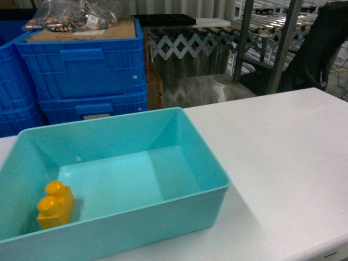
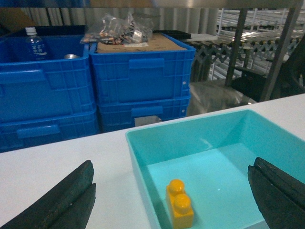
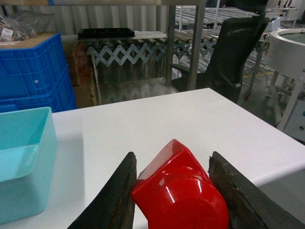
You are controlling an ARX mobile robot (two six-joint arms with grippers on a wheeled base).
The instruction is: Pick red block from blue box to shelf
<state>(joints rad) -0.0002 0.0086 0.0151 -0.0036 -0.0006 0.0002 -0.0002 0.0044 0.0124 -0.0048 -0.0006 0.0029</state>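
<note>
The red block (image 3: 178,191) is clamped between the two dark fingers of my right gripper (image 3: 172,155), held tilted above the white table, to the right of the blue box (image 3: 24,162). In the head view the blue box (image 1: 103,120) holds only an orange-yellow two-stud brick (image 1: 55,205); neither gripper shows there. My left gripper (image 2: 172,162) is open wide, one finger over the table and one over the box (image 2: 190,125), with nothing between them. The steel shelf (image 1: 272,32) stands behind the table, its post (image 3: 196,43) seen in the right wrist view.
Royal-blue ribbed crates (image 1: 81,65) are stacked behind the box at the left. A black chair (image 1: 315,49) stands at the back right beside the shelf. The white table (image 1: 283,152) ends at a rounded edge on the right.
</note>
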